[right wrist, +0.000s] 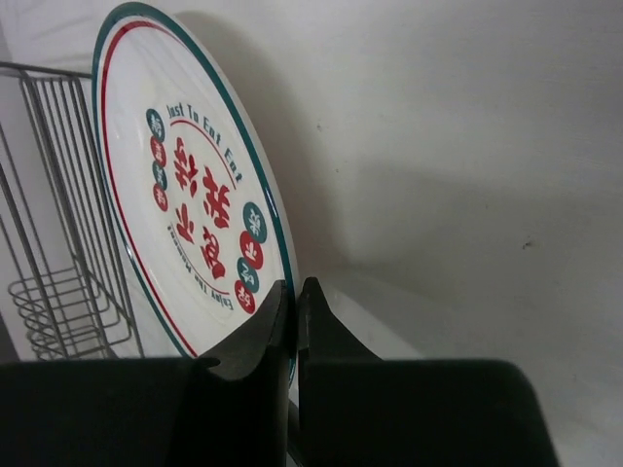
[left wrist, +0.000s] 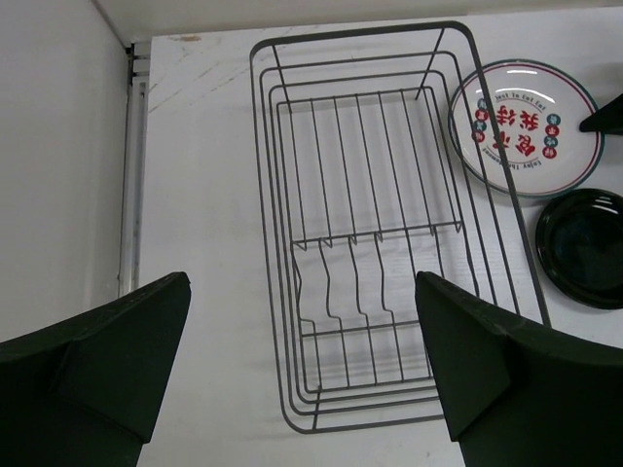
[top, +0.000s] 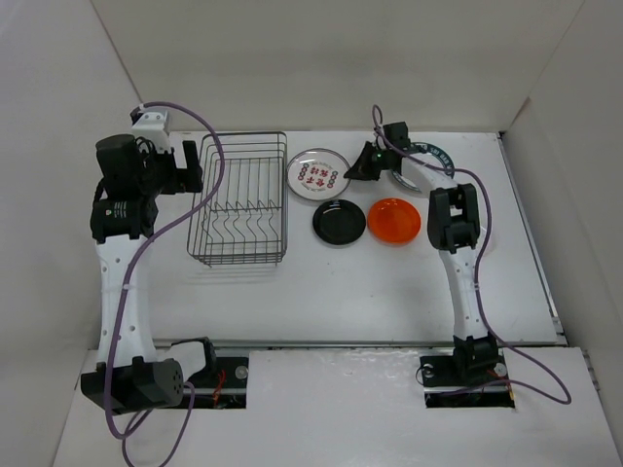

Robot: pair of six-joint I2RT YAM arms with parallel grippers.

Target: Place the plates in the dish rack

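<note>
The dark wire dish rack [top: 238, 199] stands at the left with nothing in it, and it also shows in the left wrist view [left wrist: 370, 224]. The white plate with red marks [top: 318, 175] lies just right of it. My right gripper [top: 365, 163] is shut on that plate's right rim [right wrist: 185, 195], one finger on each face [right wrist: 295, 292]. The black plate [top: 339, 223] and orange plate [top: 394, 220] lie side by side in front. The dark patterned-rim plate [top: 428, 156] is partly hidden under my right arm. My left gripper [top: 195, 167] is open and empty at the rack's left side [left wrist: 302, 360]. The clear plate is not in view.
White walls close in the table at the back and on both sides. The rack's wire side [right wrist: 58, 243] stands close to the left of the held plate. The white plate [left wrist: 526, 126] and black plate [left wrist: 584, 248] lie near the rack's right wall.
</note>
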